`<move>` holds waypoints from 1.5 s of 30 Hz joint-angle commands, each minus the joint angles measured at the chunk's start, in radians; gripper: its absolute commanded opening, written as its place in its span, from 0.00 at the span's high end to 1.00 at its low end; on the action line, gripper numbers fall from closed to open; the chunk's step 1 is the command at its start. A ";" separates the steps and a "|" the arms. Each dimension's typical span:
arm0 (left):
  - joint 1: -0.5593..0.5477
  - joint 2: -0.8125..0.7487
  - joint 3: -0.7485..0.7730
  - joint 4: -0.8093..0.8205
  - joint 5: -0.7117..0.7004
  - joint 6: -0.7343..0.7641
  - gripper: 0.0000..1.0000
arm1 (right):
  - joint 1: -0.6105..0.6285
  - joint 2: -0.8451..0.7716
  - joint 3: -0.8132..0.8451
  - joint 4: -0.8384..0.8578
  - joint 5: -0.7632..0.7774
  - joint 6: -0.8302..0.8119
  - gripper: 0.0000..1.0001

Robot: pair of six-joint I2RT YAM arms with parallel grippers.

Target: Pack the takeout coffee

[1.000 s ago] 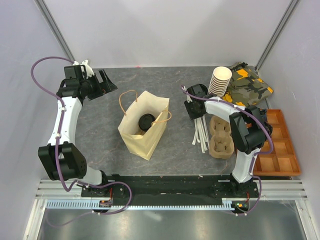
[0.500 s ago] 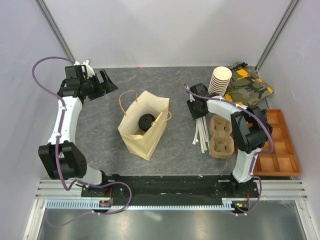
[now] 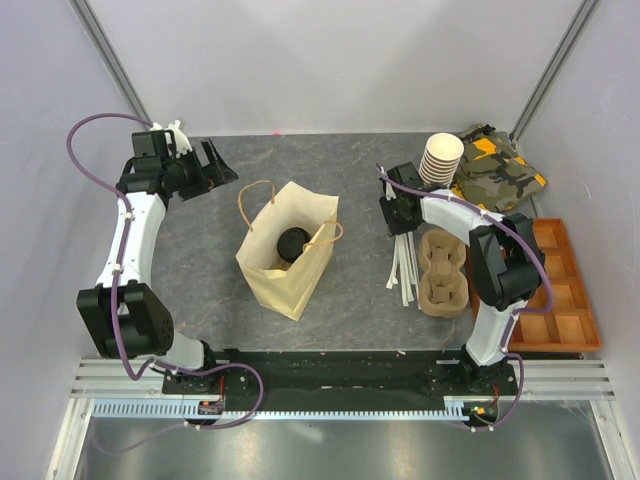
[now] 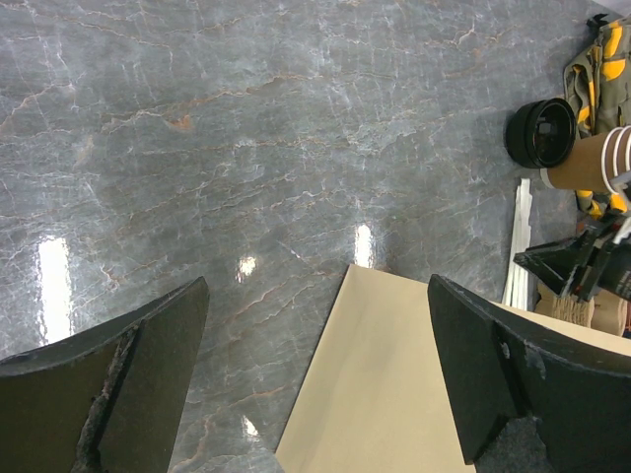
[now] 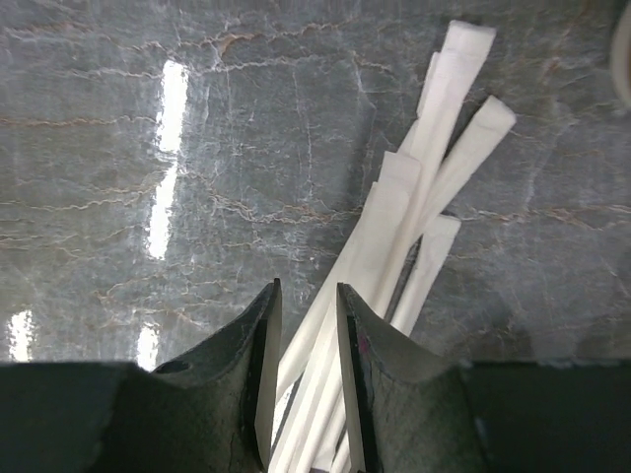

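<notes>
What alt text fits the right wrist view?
Two dark fingers, a narrow gap between them, are poised over a bundle of white wrapped straws lying on a grey marbled table. Whether they grip a straw is unclear.

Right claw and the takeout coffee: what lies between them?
The top view shows bare table, then the paper bag wall; the takeout coffee sits inside.

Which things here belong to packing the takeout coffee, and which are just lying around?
For the job: lidded coffee cup, already in the paper bag; possibly the wrapped straws.
Lying about: stack of lidless cups, cup carrier, camouflage cloth, orange tray, black lids.
</notes>
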 commanded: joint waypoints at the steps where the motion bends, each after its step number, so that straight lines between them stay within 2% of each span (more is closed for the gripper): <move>1: -0.008 0.017 0.029 0.035 0.025 0.015 0.00 | -0.002 -0.064 0.051 -0.027 0.050 0.014 0.65; 11: -0.010 0.031 0.042 0.038 0.027 0.011 0.00 | -0.025 0.002 0.050 -0.014 0.087 -0.029 0.66; 18: -0.011 0.031 0.042 0.036 0.024 0.018 0.00 | -0.033 0.042 0.048 0.002 0.058 -0.037 0.71; 19: -0.011 0.031 0.042 0.036 0.027 0.020 0.00 | -0.034 0.045 0.045 0.003 0.055 -0.037 0.74; 20: -0.011 0.031 0.040 0.035 0.025 0.020 0.00 | -0.036 0.042 0.046 0.003 0.051 -0.037 0.83; 21: -0.011 0.028 0.039 0.035 0.024 0.021 0.00 | -0.037 0.038 0.046 0.003 0.046 -0.037 0.87; 25: -0.011 0.020 0.042 0.030 0.024 0.032 0.00 | -0.042 0.002 0.074 -0.037 0.025 -0.022 1.00; 36: -0.011 -0.007 0.045 0.024 0.065 0.044 0.00 | -0.051 -0.151 0.105 -0.058 -0.095 0.014 1.00; 39: -0.013 -0.010 0.049 0.024 0.073 0.049 0.00 | -0.060 -0.160 0.106 -0.055 -0.123 0.000 1.00; 42: -0.011 -0.010 0.054 0.024 0.079 0.052 0.00 | -0.062 -0.148 0.106 -0.057 -0.127 -0.006 0.93; 45: -0.011 -0.004 0.060 0.023 0.081 0.061 0.00 | -0.062 -0.113 0.103 -0.047 -0.143 0.003 0.95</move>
